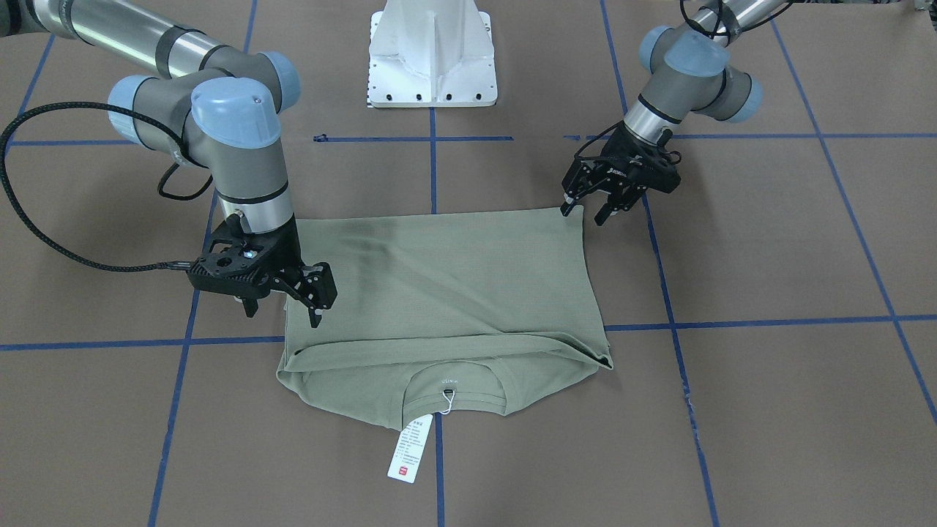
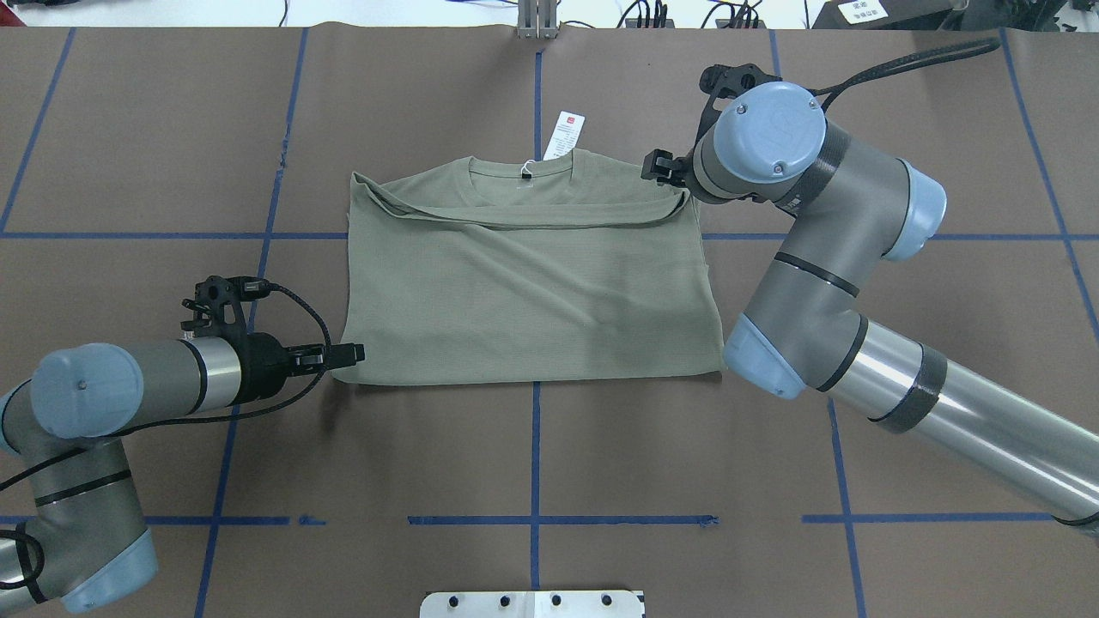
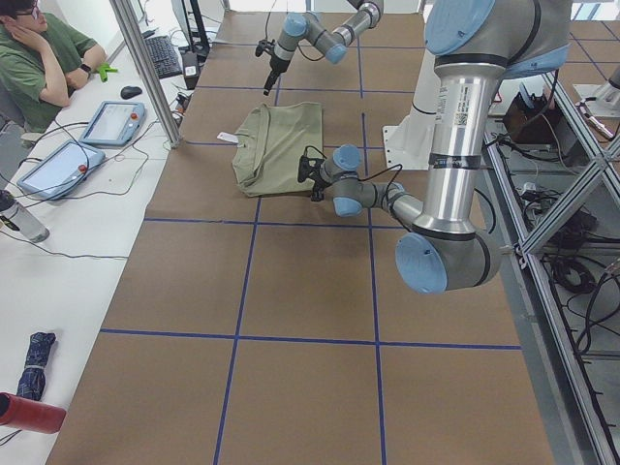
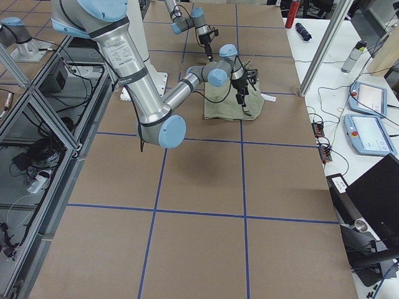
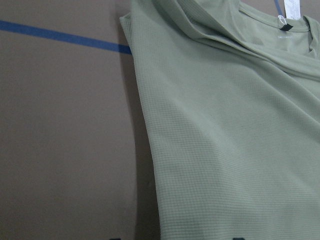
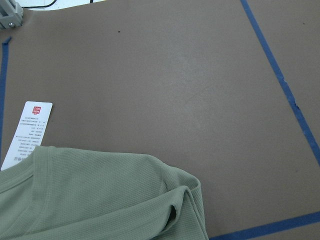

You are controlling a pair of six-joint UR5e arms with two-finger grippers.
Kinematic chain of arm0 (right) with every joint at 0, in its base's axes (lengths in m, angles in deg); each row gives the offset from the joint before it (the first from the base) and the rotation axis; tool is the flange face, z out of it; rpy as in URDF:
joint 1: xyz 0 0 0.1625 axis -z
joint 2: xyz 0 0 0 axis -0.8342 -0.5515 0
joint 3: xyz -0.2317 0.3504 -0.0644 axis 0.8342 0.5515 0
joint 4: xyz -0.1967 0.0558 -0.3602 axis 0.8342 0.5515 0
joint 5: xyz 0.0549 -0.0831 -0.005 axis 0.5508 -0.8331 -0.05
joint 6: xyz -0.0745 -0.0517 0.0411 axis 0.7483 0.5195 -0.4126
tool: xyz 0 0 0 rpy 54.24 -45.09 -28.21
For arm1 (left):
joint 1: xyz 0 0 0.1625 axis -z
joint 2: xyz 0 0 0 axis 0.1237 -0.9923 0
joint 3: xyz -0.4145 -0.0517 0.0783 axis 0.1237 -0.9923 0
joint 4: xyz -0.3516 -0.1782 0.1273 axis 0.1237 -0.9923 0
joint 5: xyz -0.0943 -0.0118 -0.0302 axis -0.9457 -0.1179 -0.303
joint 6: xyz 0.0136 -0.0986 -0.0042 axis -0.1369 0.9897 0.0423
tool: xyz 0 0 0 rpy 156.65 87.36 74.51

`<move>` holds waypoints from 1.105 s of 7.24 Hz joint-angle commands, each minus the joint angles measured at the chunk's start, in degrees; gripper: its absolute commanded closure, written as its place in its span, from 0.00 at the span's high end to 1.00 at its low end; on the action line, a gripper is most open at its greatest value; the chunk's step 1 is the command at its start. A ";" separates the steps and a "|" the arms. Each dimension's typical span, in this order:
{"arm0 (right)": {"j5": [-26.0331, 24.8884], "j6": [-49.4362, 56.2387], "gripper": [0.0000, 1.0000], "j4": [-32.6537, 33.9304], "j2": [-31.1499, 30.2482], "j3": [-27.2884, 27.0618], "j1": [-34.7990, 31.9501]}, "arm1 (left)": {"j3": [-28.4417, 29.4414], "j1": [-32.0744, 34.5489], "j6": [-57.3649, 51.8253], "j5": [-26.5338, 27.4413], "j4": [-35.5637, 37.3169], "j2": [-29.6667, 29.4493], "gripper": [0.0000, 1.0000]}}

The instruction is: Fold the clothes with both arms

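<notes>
The olive-green shirt [image 1: 446, 285] lies folded flat on the brown table, its hem edge doubled up over the chest. The collar [image 1: 454, 384] and white hang tag [image 1: 410, 450] face the far side from the robot. My left gripper [image 1: 585, 212] is open at the shirt's near corner, with the fabric edge between its fingers in the left wrist view [image 5: 210, 150]. My right gripper [image 1: 282, 313] stands open over the other side edge near the shoulder fold [image 6: 180, 200], holding nothing. In the overhead view the right wrist [image 2: 773, 142] hides most of that gripper.
The white pedestal base [image 1: 432, 58] stands behind the shirt on the robot's side. Blue tape lines [image 1: 435, 168] cross the brown table cover. A person [image 3: 48, 48] sits at a side desk with tablets [image 3: 111, 121] beyond the table's far edge.
</notes>
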 commanded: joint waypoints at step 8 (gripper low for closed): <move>-0.26 -0.36 1.00 -0.11 -0.07 -0.02 0.80 | -1.52 -1.64 -0.20 0.14 -0.08 1.40 0.00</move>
